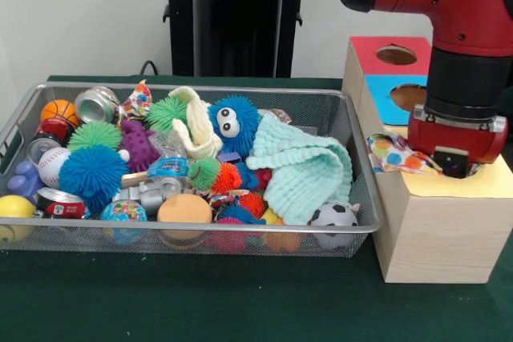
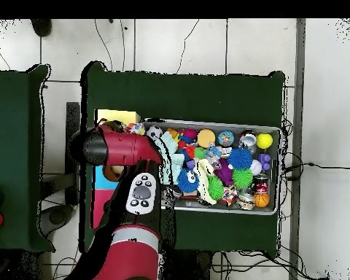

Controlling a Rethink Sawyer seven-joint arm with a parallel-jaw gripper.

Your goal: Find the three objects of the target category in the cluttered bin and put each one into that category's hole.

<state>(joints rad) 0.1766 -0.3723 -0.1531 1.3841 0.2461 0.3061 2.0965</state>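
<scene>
The end effector [image 1: 454, 167] hangs low over the yellow top of the wooden sorting box [image 1: 437, 230], apparently over that section's hole; whether it is parted or closed cannot be told. A polka-dot cloth [image 1: 397, 154] lies just beside it, toward the wire bin [image 1: 362, 167], draped over the box's edge with its long axis running sideways toward the end effector. Further out, the bin holds a mint cloth [image 1: 309, 170] among balls and cans.

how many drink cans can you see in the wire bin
3. One silver can lies at the back left corner, a red can just in front of it beside the basketball, and a red-labelled can at the front left. The clutter may hide more.
</scene>
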